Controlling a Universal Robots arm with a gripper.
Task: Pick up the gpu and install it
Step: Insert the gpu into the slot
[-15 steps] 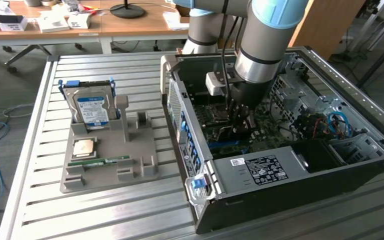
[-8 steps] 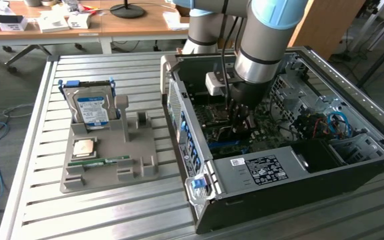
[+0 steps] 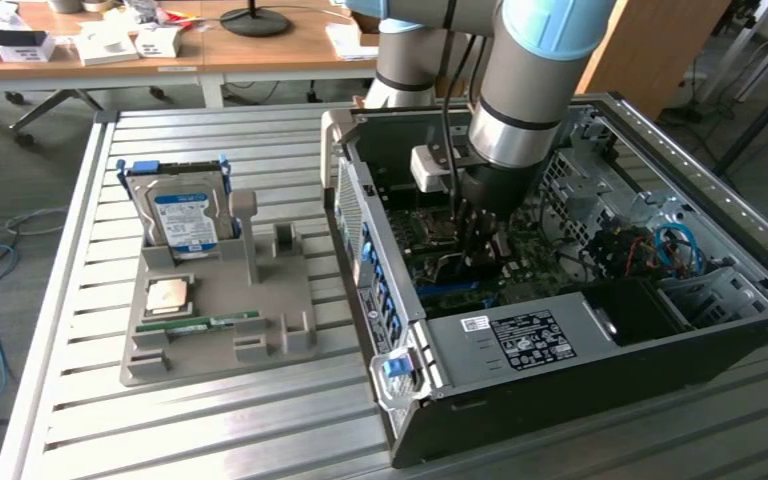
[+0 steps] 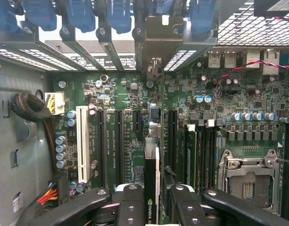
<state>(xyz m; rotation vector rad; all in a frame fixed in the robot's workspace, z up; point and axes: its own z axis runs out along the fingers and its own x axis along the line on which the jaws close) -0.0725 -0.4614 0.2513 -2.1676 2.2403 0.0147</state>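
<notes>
Wrist view: the gpu [image 4: 152, 174] is seen edge-on, clamped between the two black fingers [image 4: 130, 207] of the gripper [image 4: 152, 209], its thin dark edge running away toward the rear slot openings of the computer case [image 4: 22, 141]. The card is held upright, perpendicular to the motherboard [image 4: 135, 122], which is judged to be the attitude needed for its contact edge to meet one of the long expansion slots [image 4: 117, 141]. Its far end is lined up with a gap in the rear bracket row [image 4: 156, 42], presumably so that the metal bracket can sit there. Whether the card is already seated or is just above the board cannot be told.

In the exterior view the gripper [image 3: 480, 238] is reached down inside the open case [image 3: 518, 345], which lies on its side on the bench [image 3: 77, 420] so that the board faces upward. On the exterior view's left a grey parts holder [image 3: 211, 330] is set close beside the case, with a hard drive [image 3: 184, 218] standing upright in it and a memory stick [image 3: 197, 323] and a processor [image 3: 171, 296] lying flat, each kept in its own recess.
</notes>
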